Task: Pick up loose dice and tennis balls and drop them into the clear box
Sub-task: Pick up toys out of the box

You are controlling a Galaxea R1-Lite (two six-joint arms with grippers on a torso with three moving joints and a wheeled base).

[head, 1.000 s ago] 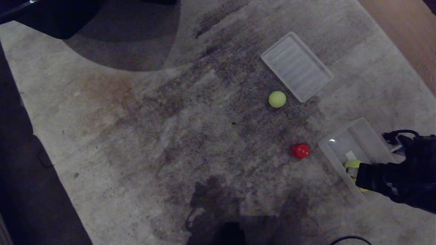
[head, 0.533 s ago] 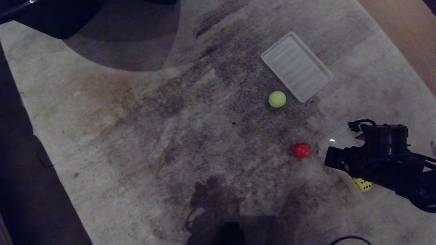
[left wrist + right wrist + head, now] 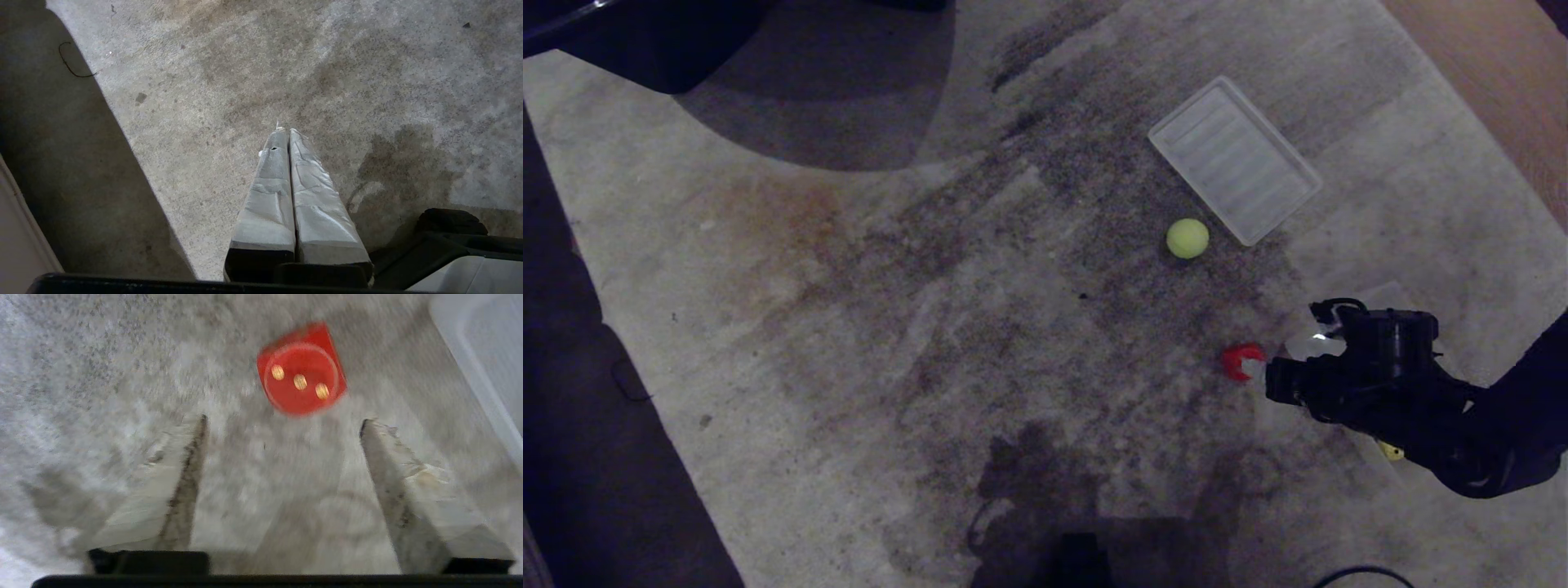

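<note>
The right gripper (image 3: 282, 422) is seen with fingers (image 3: 179, 486) spread wide and empty just short of the red die (image 3: 301, 369), three gold pips up, on the carpet (image 3: 102, 375) beside the clear box (image 3: 482, 355), while the left gripper (image 3: 284, 132) is kept closed.

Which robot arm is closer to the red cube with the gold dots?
The right. The right gripper hangs just short of the red rounded die, jaws open. The left gripper sits shut over bare carpet, no die nearby.
</note>
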